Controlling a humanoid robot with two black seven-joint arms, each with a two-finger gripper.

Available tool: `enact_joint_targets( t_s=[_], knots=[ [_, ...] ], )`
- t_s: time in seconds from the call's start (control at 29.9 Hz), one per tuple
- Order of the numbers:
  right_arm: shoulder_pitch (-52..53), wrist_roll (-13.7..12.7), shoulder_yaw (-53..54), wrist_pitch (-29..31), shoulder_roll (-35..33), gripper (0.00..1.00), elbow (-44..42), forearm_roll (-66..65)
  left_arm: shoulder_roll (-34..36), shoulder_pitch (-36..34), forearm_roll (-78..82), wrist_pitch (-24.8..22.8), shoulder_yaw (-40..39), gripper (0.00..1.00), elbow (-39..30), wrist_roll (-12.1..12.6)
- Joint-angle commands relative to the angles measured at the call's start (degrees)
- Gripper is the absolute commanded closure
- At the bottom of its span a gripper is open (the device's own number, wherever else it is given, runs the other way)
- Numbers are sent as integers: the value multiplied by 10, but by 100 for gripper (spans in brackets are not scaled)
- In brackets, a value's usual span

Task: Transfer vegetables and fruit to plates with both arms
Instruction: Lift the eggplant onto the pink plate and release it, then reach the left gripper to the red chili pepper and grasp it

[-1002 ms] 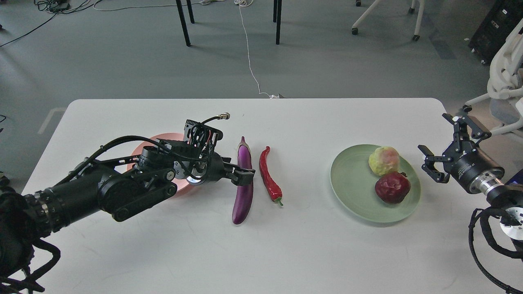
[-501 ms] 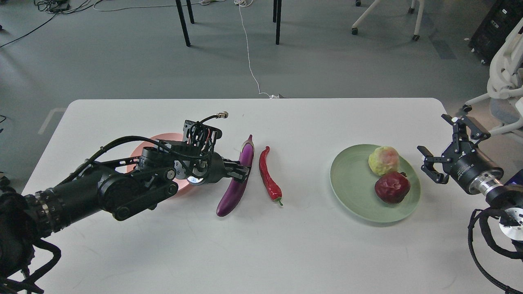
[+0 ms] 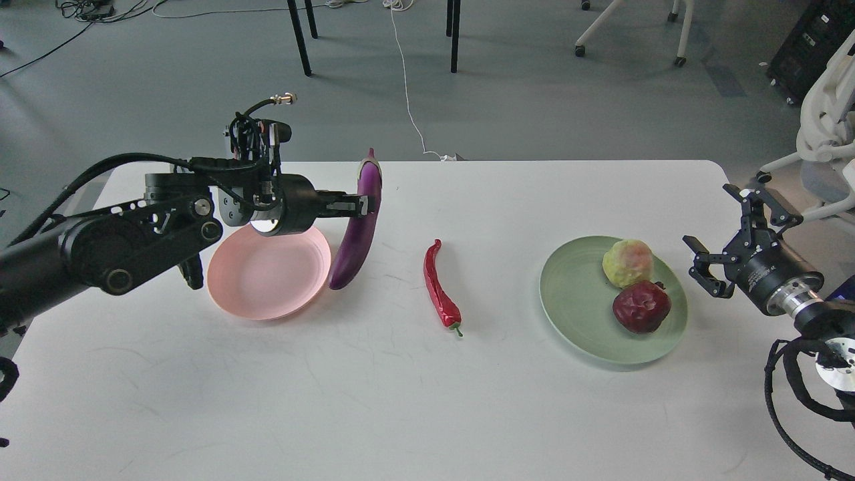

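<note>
My left gripper (image 3: 361, 204) is shut on the purple eggplant (image 3: 358, 234) and holds it lifted and tilted, just right of the pink plate (image 3: 267, 274). The red chili pepper (image 3: 439, 288) lies on the white table (image 3: 427, 401) at the middle. The pale green plate (image 3: 581, 307) at the right holds the yellow-green fruit (image 3: 628, 262) and the dark red fruit (image 3: 641, 306). My right gripper (image 3: 725, 244) is open and empty, just right of the green plate.
Chair and table legs (image 3: 454, 40) and a white cable (image 3: 409, 100) lie on the grey floor beyond the table's far edge. A white chair base (image 3: 821, 120) stands at the far right.
My left gripper has lifted the eggplant off the table and carried it up and left toward the pink plate, which now shows fully. The right arm has barely moved.
</note>
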Motion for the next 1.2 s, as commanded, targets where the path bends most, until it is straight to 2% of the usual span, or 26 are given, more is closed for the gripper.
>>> enact_joint_targets(
  t_s=[0.0, 0.07, 0.13, 0.2, 0.27, 0.3, 0.33, 0.4, 0.43, 0.53, 0.7, 0.77, 0.84, 0.9, 0.97, 1.04, 1.17],
  knots=[
    [-1, 0, -1, 0, 2, 3, 0, 0, 44, 18, 2, -3, 8, 87, 8, -19],
    [-1, 0, 0, 0, 2, 3, 0, 0, 57, 40, 11, -2, 12, 83, 9, -27],
    [-1, 0, 0, 2, 2, 3, 0, 0, 64, 57, 29, 0, 12, 75, 17, -48],
    [-1, 0, 0, 2, 1, 3, -1, 0, 64, 66, 54, 6, 13, 72, 39, -77],
    [-1, 0, 1, 2, 1, 3, -1, 0, 64, 73, 80, 12, 13, 65, 65, -96],
    [-1, 0, 1, 2, 1, 3, -1, 0, 64, 77, 89, 12, 13, 58, 75, -103],
    [-1, 0, 1, 2, 1, 3, -1, 0, 63, 78, 96, 13, 13, 46, 82, -108],
    [-1, 0, 0, 2, 1, 3, -1, 0, 64, 78, 96, 13, 12, 17, 84, -115],
    [-3, 0, 0, 2, 2, 3, -1, 0, 64, 77, 96, 14, 11, 10, 84, -115],
    [-3, 0, 0, 2, 2, 3, -1, 0, 64, 72, 96, 20, 8, 2, 84, -117],
    [-3, 0, 1, 2, 1, 3, -1, 0, 60, 62, 87, 39, -4, 2, 63, -116],
    [-3, 0, 1, 2, 1, 3, 0, 0, 56, 55, 61, 53, -25, 2, 17, -106],
    [-4, 0, 1, 2, 1, 3, 2, 1, 42, 54, 13, 59, -36, 2, -26, -79],
    [-6, 0, 1, 2, 1, 3, 2, 1, 10, 53, -26, 65, -41, 2, -54, -14],
    [-10, 0, 1, 2, 0, 3, 1, 0, -27, 54, -41, 75, -42, 2, -66, 31],
    [-13, 0, 1, 2, -2, 3, 1, 1, -64, 54, -39, 86, -39, 2, -66, 50],
    [-24, 0, 2, 2, -2, 3, 1, 0, -130, 61, -26, 93, -26, 2, -54, 61]
  ],
)
